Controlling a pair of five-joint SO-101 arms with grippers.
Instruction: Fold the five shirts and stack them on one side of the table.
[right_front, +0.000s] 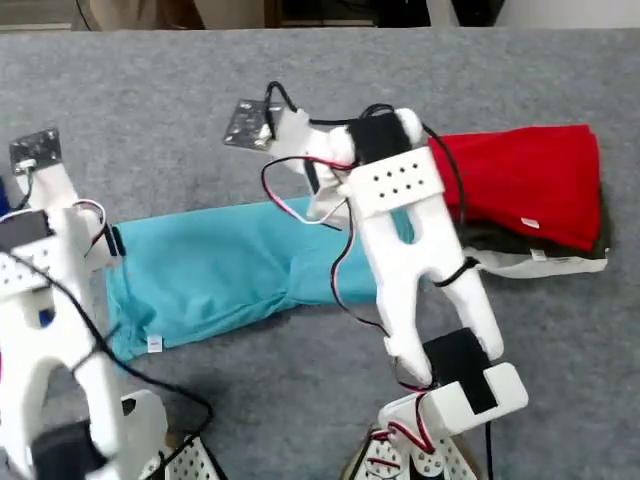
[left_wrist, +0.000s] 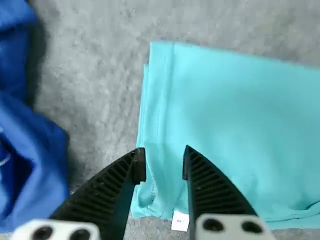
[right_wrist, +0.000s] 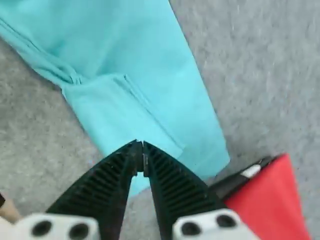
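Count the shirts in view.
5: teal shirt mid-table; blue shirt beside one end of it; red shirt on top of a dark shirt and a white shirt. More may be hidden underneath.

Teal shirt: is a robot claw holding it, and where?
No. The left gripper is open over the teal shirt at its tagged end. The right gripper is shut at the other end; it pinches no cloth.

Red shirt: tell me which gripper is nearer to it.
Right. The right gripper is at the end of the teal shirt beside the red shirt; the left gripper is at its opposite end.
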